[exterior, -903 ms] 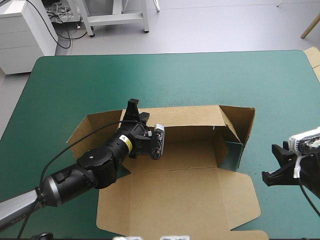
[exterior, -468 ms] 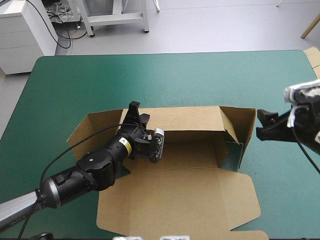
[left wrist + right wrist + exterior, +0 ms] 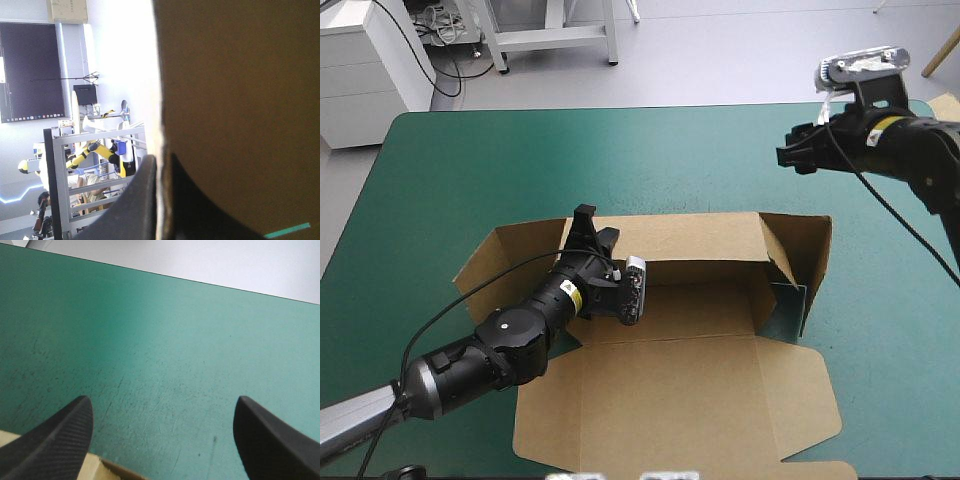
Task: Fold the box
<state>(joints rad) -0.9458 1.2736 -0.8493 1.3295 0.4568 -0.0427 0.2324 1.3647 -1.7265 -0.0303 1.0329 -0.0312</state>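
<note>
The box (image 3: 690, 300) sits lower middle of the frame, back and right walls raised, lid flat toward the bottom edge. The left jaws pinch the back wall near its left end, all but closed. The right jaws hang wide apart, empty, upper right over the desk (image 3: 470, 170). Best hold that wall firm, then bring the right squarely onto the right wall.

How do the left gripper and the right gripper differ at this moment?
The left gripper is shut on the box, at its far wall; the right gripper is open and holds nothing. The left is low at the box; the right hangs over the table's far right corner. Both have black fingers.
</note>
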